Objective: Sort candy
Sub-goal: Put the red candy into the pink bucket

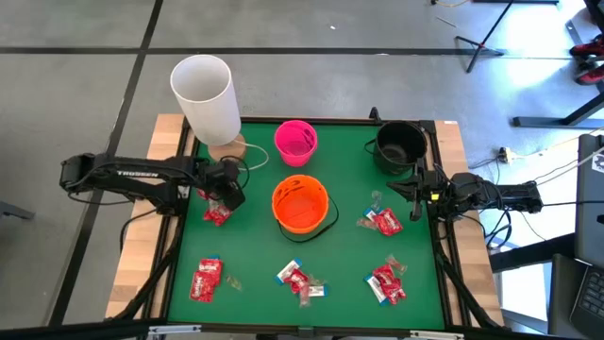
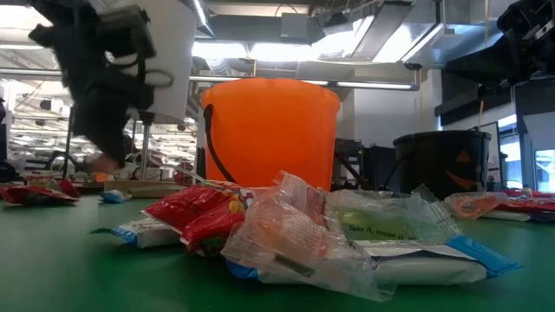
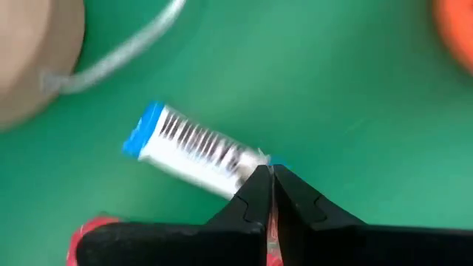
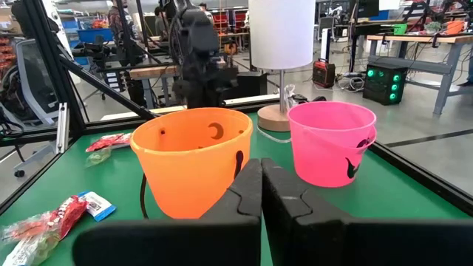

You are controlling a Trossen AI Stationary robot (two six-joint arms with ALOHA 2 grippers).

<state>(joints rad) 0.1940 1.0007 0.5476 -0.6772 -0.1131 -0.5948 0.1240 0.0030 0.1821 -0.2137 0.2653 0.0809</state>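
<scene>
**Left gripper pinches a wrapper edge at the table's left side**

The left gripper (image 1: 225,195) is just above the green table (image 1: 349,283), left of the orange bucket (image 1: 300,205), its jaws clenched on the thin end seam of a candy wrapper (image 3: 194,151). The hold is only on the crimped edge, so the lift should probably go straight up and slowly, with no swing until the packet hangs clear, then across to the chosen bucket's mouth before release. A fast sideways move risks the slippery film sliding out.

The right gripper (image 4: 260,193) waits at the table's right edge, jaws closed on nothing, facing the orange and pink bucket (image 4: 331,140). The black bucket (image 1: 400,144) stands near it.

Other candy lies in small clusters: near front left (image 1: 206,280), front centre (image 1: 300,280), front right (image 1: 387,281) and right of the orange bucket (image 1: 382,221).

The wrapper just beyond the jaw tips shows a barcode and a blue end; no brand is legible. The left arm (image 1: 132,174) reads "TROSSEN".
</scene>
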